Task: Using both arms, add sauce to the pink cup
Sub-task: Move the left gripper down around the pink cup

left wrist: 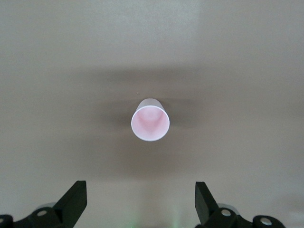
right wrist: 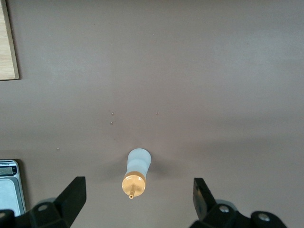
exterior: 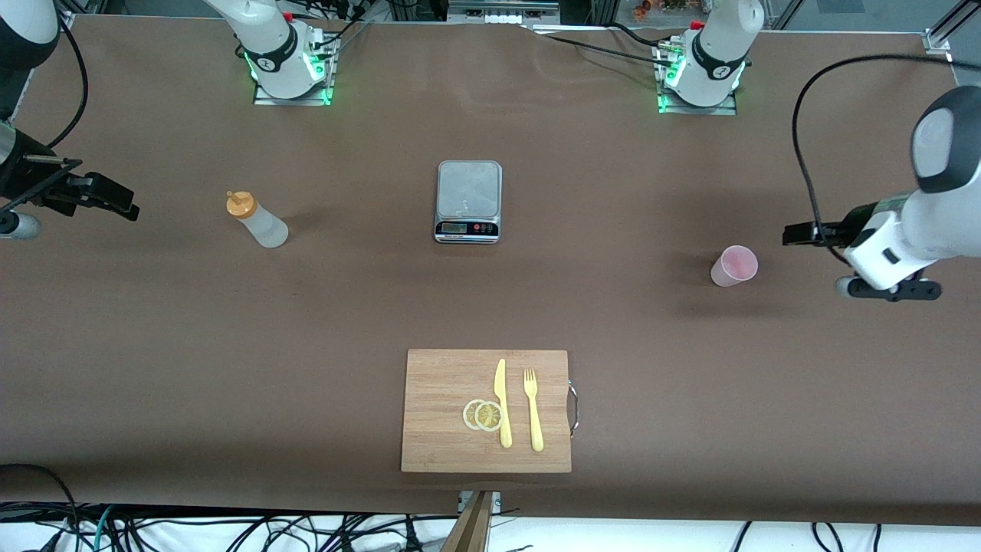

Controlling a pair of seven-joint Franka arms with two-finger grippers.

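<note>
Wrist views show us both sets of jaws wide and empty: left gripper (left wrist: 140, 205) over the upright pink cup (left wrist: 150, 119), right gripper (right wrist: 137, 202) over the standing sauce bottle (right wrist: 136, 173); no writing legible.

Pretty even overhead light, soft smeary shadows under the pink cup (exterior: 734, 266) and sauce (exterior: 257, 219). Green base LEDs glow around 12 o'clock; wrist views slightly soft.

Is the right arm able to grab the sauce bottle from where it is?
Probably yes. The right end effector is open and lined up on the upright sauce bottle, with only bare table between them; the scale stands off to one side.
</note>
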